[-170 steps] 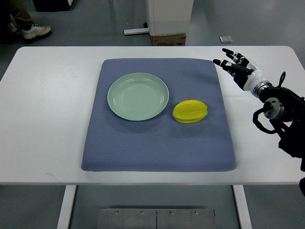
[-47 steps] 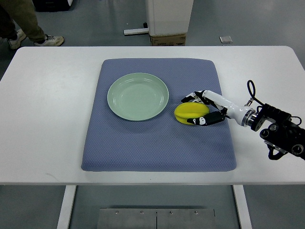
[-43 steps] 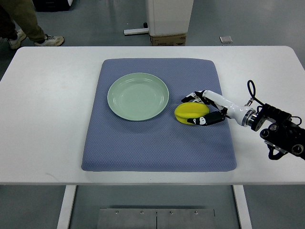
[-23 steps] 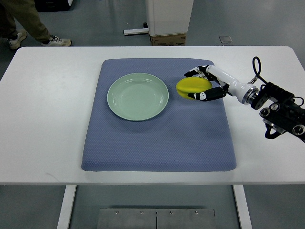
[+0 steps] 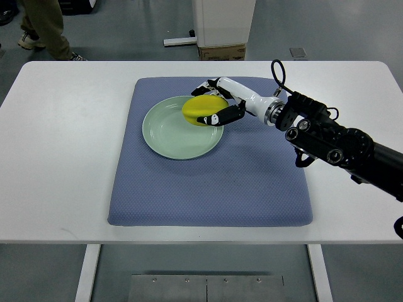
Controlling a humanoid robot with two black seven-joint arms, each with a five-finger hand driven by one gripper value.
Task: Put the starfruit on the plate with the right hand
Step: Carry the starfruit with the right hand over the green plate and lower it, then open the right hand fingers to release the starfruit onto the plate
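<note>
1. The right hand (image 5: 211,104) has its fingers wrapped round the starfruit (image 5: 203,109).
2. The fruit hangs over the plate's (image 5: 165,134) far right rim.
3. Pickup done; lowering and letting go remain.

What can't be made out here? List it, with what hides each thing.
- Top view: whether the starfruit touches the plate or hangs above it; the steep angle hides any gap.
- The starfruit's far and right sides, covered by the right hand.
- The left arm: outside the picture.
- The person at top left: cut off by the edge.
</note>
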